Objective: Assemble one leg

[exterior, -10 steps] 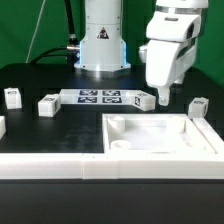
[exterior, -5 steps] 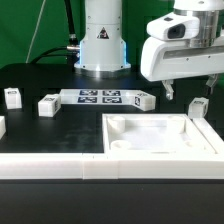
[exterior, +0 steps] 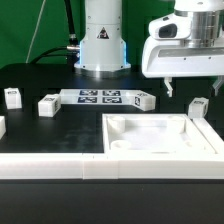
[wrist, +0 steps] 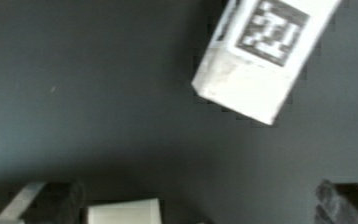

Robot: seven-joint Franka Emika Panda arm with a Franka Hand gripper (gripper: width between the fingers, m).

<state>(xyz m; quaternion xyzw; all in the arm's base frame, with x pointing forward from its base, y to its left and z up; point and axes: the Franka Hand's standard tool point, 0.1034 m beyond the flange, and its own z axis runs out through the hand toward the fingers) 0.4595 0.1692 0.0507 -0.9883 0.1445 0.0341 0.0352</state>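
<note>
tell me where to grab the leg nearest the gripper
Probably take the leg across its two flat side faces, about mid-length, coming straight down from above. It is a small straight-sided block on the table with its top uncovered. The open gripper hangs just above it.

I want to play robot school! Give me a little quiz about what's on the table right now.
1. True or false: the gripper is holding something.
2. How is the marker board placed? A) held up in the air B) flat on the table C) standing on its edge
3. Fill in: the leg nearest the gripper is on the exterior view's ____ side.
Key: 1 false, its fingers are wide apart and empty; 2 B; 3 right.
</note>
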